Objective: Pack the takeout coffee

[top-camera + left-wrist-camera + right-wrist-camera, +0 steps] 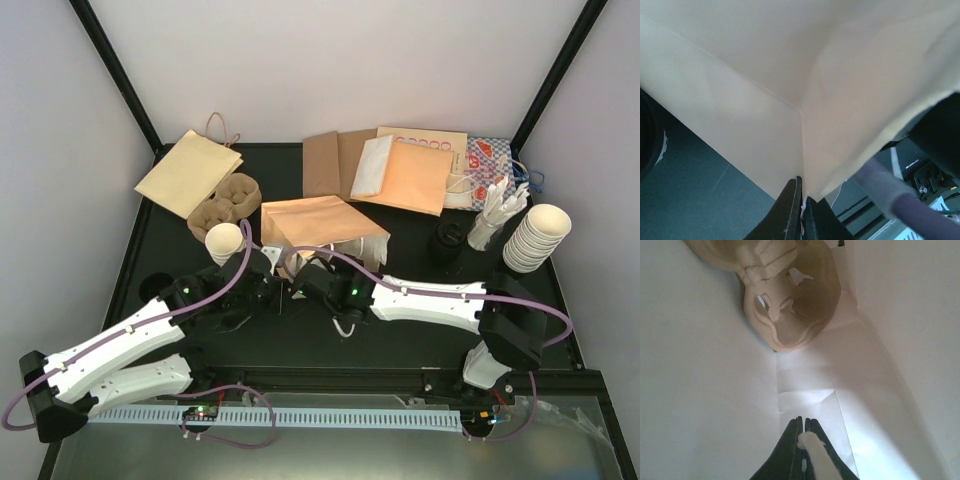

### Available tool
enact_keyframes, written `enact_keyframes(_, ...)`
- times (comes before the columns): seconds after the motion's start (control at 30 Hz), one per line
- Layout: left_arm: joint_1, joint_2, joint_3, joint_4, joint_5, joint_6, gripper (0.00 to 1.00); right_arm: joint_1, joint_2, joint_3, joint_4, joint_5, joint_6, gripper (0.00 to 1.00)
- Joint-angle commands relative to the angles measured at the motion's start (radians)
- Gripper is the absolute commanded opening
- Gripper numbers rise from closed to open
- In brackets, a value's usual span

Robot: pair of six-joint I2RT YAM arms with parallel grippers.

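Both arms are crowded at the mouth of the tan paper bag (pixel 315 220) lying mid-table. The left gripper (pixel 801 199) is clamped tight on a folded edge of it. The right gripper (pixel 802 429) is squeezed closed too, looking into the bag, where a pulp carrier (pixel 795 305) sits at the far end. Can't tell if it's pinching anything. That dark lump on the table right of the bag, near the cup stack (pixel 538 237), seems to be a stack of black cup lids, but honestly it's too murky to be sure.

This is a robot lab: a black bench (pixel 400 345) with plain white walls (pixel 330 60) around it, and a left arm (pixel 130 335) and right arm (pixel 440 300) bolted at its near edge.
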Motion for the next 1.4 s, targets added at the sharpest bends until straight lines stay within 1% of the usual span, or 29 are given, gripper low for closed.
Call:
enact_keyframes(0.0,0.003,-0.001,0.039,-0.025,0.042,0.017,0.01,-0.017,0.007,-0.048,0.167,0.047,-0.120,0.01)
enact_keyframes(0.1,0.003,-0.003,0.040,-0.034,0.053,0.019,0.02,-0.030,0.008,-0.061,0.178,-0.016,-0.155,0.01)
enact_keyframes(0.2,0.003,-0.005,0.039,-0.042,0.062,0.022,0.02,-0.035,0.014,-0.091,0.216,-0.009,-0.186,0.01)
enact_keyframes(0.33,0.003,-0.004,0.035,-0.041,0.075,0.028,0.02,-0.036,0.013,-0.099,0.201,0.026,-0.150,0.01)
enact_keyframes(0.47,0.003,0.005,0.035,-0.034,0.090,0.032,0.02,-0.036,-0.025,-0.130,0.171,0.043,-0.080,0.01)
enact_keyframes(0.6,0.003,0.015,0.035,-0.034,0.100,0.033,0.02,-0.037,-0.071,-0.174,0.199,0.053,-0.100,0.01)
enact_keyframes(0.7,0.003,0.020,0.039,-0.041,0.104,0.034,0.02,-0.043,-0.072,-0.171,0.210,0.058,-0.144,0.01)
enact_keyframes(0.83,0.003,0.014,0.044,-0.048,0.104,0.034,0.02,-0.071,-0.045,-0.139,0.199,0.038,-0.147,0.01)
enact_keyframes(0.97,0.003,0.013,0.042,-0.048,0.105,0.031,0.02,-0.083,-0.012,-0.127,0.189,0.049,-0.145,0.01)
enact_keyframes(1.07,0.003,0.020,0.039,-0.042,0.111,0.033,0.01,-0.083,-0.017,-0.129,0.166,0.051,-0.107,0.01)
enact_keyframes(1.17,0.003,0.034,0.040,-0.030,0.121,0.039,0.01,-0.082,-0.038,-0.128,0.093,0.038,-0.032,0.01)
enact_keyframes(1.37,0.003,0.061,0.048,-0.001,0.138,0.054,0.02,-0.081,-0.059,-0.127,-0.059,0.117,0.110,0.01)
